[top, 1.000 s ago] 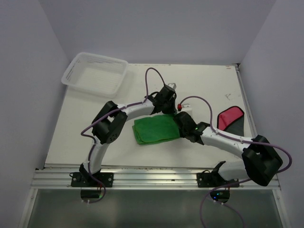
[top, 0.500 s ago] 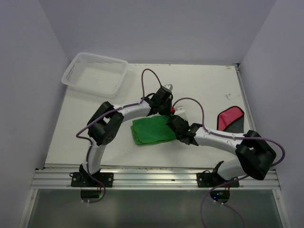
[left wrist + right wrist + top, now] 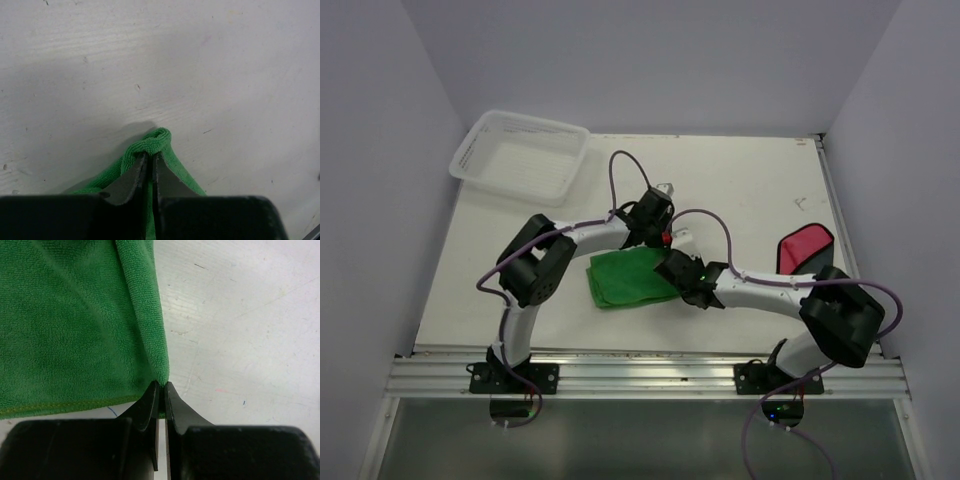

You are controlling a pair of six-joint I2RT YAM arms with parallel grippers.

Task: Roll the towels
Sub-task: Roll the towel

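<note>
Both tools are clenched on the same cloth. In the left wrist view, you will see the left gripper (image 3: 149, 159) with its jaws nearly together, nipping a bunched fold of the green towel (image 3: 150, 142); the pile curls over just ahead of the tips. In the right wrist view, the right gripper (image 3: 161, 388) is pinched on a corner of that towel, where the hemmed edge meets the side edge.

The likely reason for this hold is that two pinches along one edge let you lift and carry that edge evenly; a single pinch would probably let the cloth sag or twist. This reads as the start of the roll, or a fold that narrows the cloth before it.

In the top view, the green towel lies on the table (image 3: 750, 180) near its middle, between the two arms; its body spreads to the left of both grippers. The left gripper holds the far right corner and the right gripper holds the near right corner, the two close together.

The red towel (image 3: 803, 245) lies well apart at the right edge of the table, untouched, with some of its dark underside showing; the white basket (image 3: 520, 155) sits at the far left corner.
</note>
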